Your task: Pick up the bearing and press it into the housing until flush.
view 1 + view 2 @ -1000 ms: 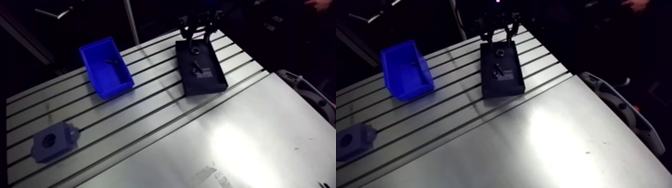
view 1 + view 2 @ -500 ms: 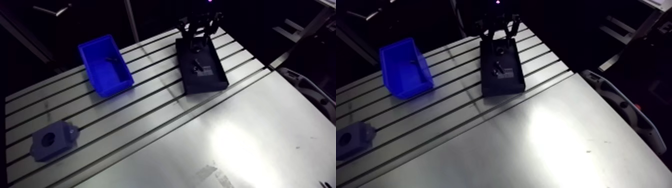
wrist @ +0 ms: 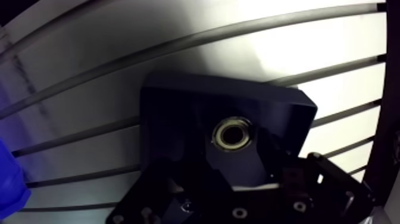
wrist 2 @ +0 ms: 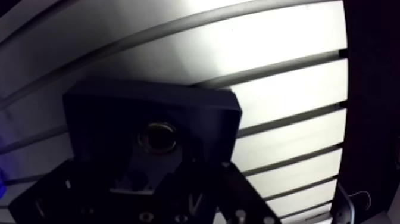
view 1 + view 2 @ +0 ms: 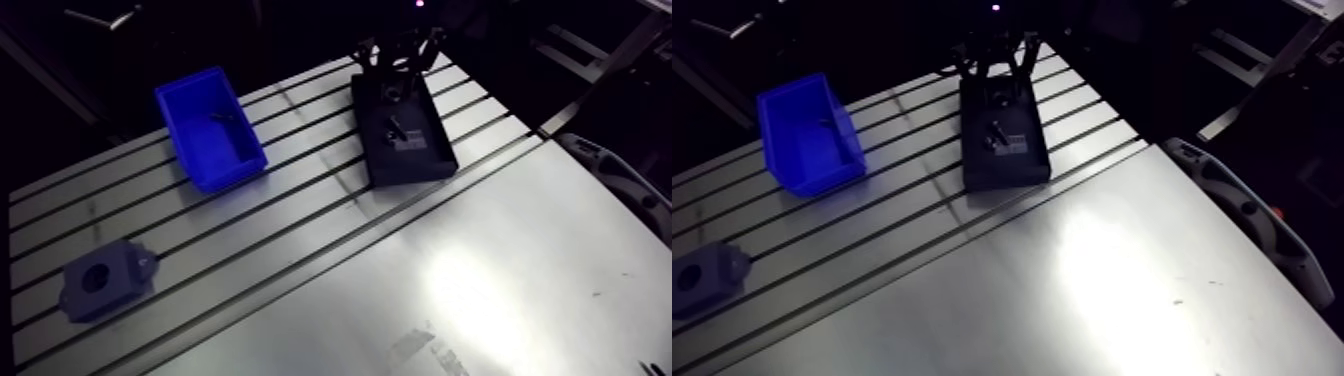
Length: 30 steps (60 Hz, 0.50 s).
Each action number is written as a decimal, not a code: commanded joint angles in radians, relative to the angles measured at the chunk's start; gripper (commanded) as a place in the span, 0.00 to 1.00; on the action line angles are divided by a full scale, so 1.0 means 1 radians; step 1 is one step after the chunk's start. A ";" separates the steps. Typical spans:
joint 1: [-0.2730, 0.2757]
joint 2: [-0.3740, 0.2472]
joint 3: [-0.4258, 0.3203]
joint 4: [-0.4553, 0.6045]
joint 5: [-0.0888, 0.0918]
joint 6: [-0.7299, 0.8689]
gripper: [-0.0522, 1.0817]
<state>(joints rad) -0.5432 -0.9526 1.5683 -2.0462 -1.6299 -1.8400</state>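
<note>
Pick step, prob.: gripper (image 5: 397, 70), jaws wide, is hovering over bearing (image 3: 233, 132) in black tray (image 5: 422, 165) (arm view, 1 o'clock); next is calling for straight drop & squeeze.

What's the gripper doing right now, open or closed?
Gripper: open, holding nothing; the bearing lies in the black tray just ahead of it.

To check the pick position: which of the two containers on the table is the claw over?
The flat black tray, where the claw hangs over its far end; the deeper blue bin stands apart, with nothing above it.
</note>
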 commanded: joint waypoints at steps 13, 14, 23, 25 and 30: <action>0.001 0.001 0.005 -0.033 0.000 0.000 0.44; 0.001 0.001 0.005 -0.033 0.000 0.000 0.44; 0.002 0.001 0.005 -0.033 0.000 0.000 0.44; 0.002 0.001 0.006 -0.033 0.000 0.001 0.44; 0.002 0.001 0.006 -0.033 0.000 0.000 0.47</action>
<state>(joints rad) -0.5421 -0.9516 1.5733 -2.0785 -1.6295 -1.8399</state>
